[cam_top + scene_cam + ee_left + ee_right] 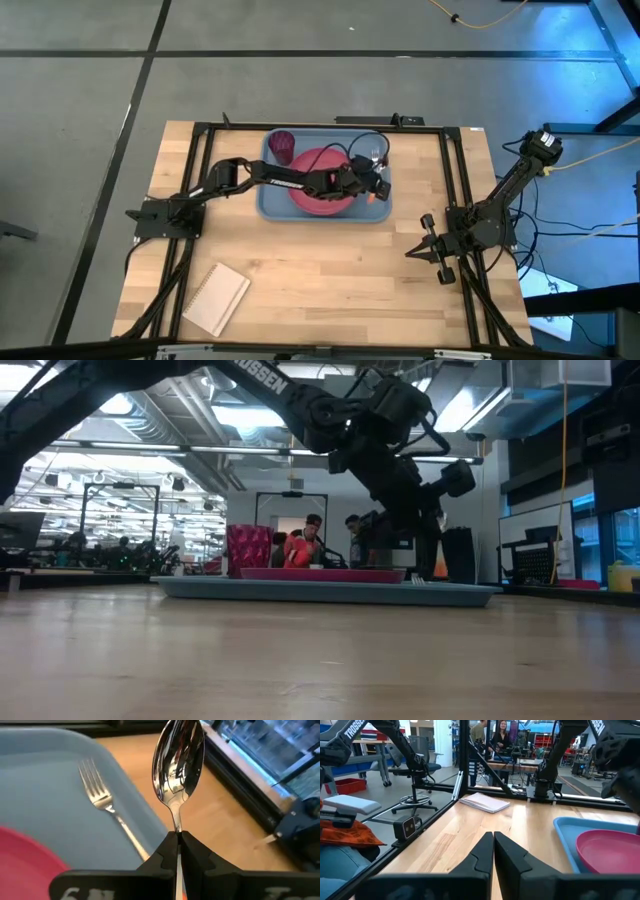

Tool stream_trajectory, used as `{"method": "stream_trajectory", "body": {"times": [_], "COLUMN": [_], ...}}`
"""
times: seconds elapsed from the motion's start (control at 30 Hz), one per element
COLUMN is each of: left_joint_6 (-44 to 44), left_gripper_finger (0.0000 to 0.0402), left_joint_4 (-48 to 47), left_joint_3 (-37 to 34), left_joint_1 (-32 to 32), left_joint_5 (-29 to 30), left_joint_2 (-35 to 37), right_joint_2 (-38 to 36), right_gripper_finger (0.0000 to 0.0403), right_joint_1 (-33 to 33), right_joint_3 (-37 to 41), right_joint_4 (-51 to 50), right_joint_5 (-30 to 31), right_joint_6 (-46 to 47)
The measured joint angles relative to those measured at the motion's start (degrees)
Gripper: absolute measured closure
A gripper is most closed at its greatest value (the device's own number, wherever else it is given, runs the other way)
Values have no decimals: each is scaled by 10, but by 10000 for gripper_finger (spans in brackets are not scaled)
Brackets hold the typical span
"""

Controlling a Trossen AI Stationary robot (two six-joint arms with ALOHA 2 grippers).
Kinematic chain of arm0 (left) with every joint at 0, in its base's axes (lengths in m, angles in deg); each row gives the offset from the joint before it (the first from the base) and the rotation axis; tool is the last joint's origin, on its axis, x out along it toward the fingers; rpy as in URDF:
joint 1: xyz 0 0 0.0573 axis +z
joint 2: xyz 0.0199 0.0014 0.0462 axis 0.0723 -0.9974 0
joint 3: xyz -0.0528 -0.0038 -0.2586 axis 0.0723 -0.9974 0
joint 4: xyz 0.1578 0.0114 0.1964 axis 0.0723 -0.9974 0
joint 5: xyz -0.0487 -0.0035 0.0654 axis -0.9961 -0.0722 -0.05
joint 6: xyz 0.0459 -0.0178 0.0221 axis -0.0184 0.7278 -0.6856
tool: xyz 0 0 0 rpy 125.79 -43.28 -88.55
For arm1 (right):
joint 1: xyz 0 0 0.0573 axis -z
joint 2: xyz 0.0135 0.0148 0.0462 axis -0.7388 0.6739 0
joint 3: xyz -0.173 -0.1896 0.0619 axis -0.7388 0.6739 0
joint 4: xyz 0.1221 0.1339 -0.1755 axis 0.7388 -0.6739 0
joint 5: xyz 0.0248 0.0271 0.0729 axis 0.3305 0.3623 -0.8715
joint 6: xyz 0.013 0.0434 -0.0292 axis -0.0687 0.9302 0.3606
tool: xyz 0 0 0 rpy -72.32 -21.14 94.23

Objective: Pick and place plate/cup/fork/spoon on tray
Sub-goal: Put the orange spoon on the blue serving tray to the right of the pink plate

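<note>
One item is left to set down: your left pincer is clamped on the spoon, held over the right rim of the tray near the surface's far edge. Plate, cup and fork lie inside. Release too early and the spoon could tip over the rim. Your right pincer waits closed near the right edge.

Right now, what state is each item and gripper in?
Spoon: held in the left gripper, above the tray's edge.
Fork: lying in the tray.
Plate: flat in the tray.
Cup: upright in the tray's corner.
Right gripper: shut, empty, over the table.
</note>
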Motion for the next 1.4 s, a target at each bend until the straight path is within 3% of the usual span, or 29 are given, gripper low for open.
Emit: {"method": "stream_trajectory", "body": {"times": [0.4, 1.4], "left_joint_6": [15, 10], "left_gripper_finger": [401, 390], "left_joint_4": [-21, -17], "left_joint_3": [0, -1], "left_joint_1": [0, 25], "left_joint_5": [43, 36], "left_joint_2": [-7, -26], "right_joint_2": [0, 0], "right_gripper_finger": [384, 384], "right_joint_1": [0, 0], "right_joint_3": [0, 0], "right_joint_4": [3, 3], "right_joint_5": [0, -29], "right_joint_6": [0, 32]}}
